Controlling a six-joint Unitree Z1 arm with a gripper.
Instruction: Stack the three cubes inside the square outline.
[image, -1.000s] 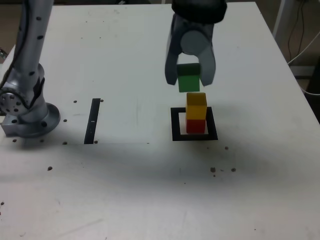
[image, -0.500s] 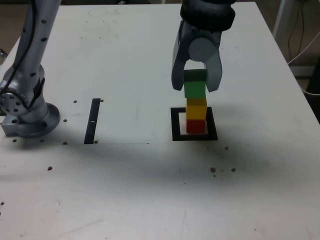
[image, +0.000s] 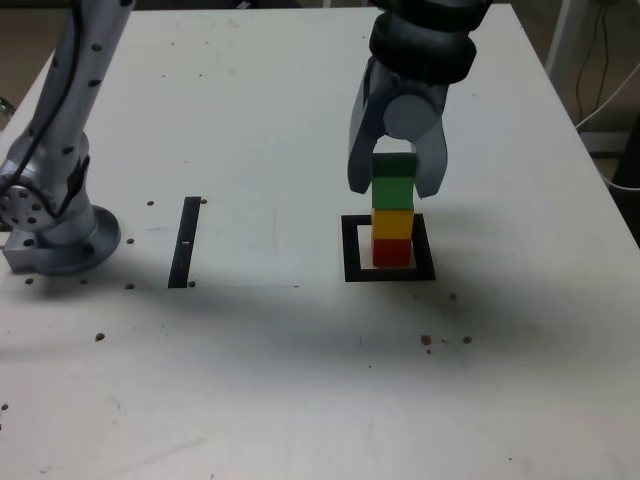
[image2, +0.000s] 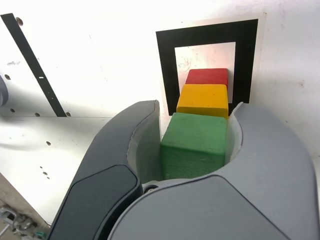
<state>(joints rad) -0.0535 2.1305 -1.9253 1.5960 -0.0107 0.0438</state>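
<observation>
In the exterior view the red cube (image: 392, 251) sits inside the black square outline (image: 352, 250), with the yellow cube (image: 393, 223) on top of it. The green cube (image: 393, 184) sits right on the yellow one, and no gap shows between them. My gripper (image: 394, 186) comes down from above and is opening to let go of the green cube, one finger on each side. The wrist view looks down the same column: the green cube (image2: 194, 145) between my gripper's (image2: 197, 120) jaws, then the yellow cube (image2: 202, 100), the red cube (image2: 207, 76) and the square outline (image2: 167, 65).
A narrow black strip (image: 185, 241) lies on the white table towards the exterior view's left, also seen in the wrist view (image2: 30, 60). The arm's base (image: 55, 235) stands at the far left. Small dark specks (image: 445, 340) dot the table in front of the outline.
My gripper carried the green cube down and slightly right in the exterior view, from above the yellow cube onto its top. The red and yellow cubes have not moved.
</observation>
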